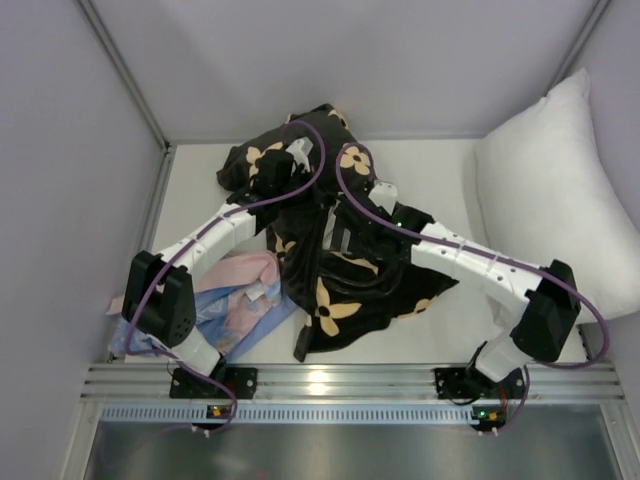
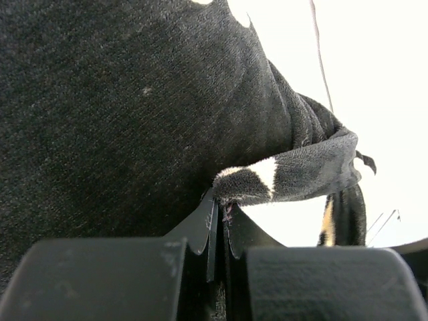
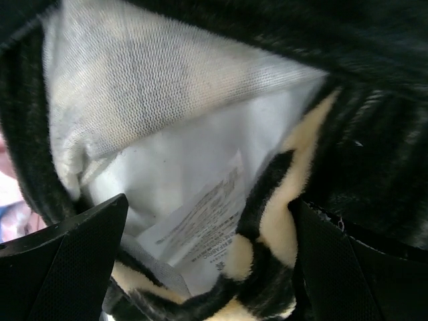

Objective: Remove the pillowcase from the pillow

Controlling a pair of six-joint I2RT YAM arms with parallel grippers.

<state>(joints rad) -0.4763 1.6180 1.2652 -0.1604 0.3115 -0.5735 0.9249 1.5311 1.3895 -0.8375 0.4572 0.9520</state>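
The black plush pillowcase (image 1: 335,265) with tan flowers lies bunched in the middle of the table. My left gripper (image 1: 283,168) is at its far end. In the left wrist view the gripper (image 2: 224,208) is shut on a fold of the pillowcase (image 2: 134,114). My right gripper (image 1: 345,235) is over the middle of the pillowcase. In the right wrist view it (image 3: 210,261) is open at the pillowcase's mouth, its jaws either side of the flowered hem (image 3: 281,221). Inside shows the white pillow (image 3: 194,154) with a printed label (image 3: 200,234).
A second white pillow (image 1: 550,180) leans against the right wall. Pink and light-blue cloths (image 1: 235,295) lie at the near left, under the left arm. Walls close in the table at the back and both sides. A metal rail (image 1: 330,385) runs along the near edge.
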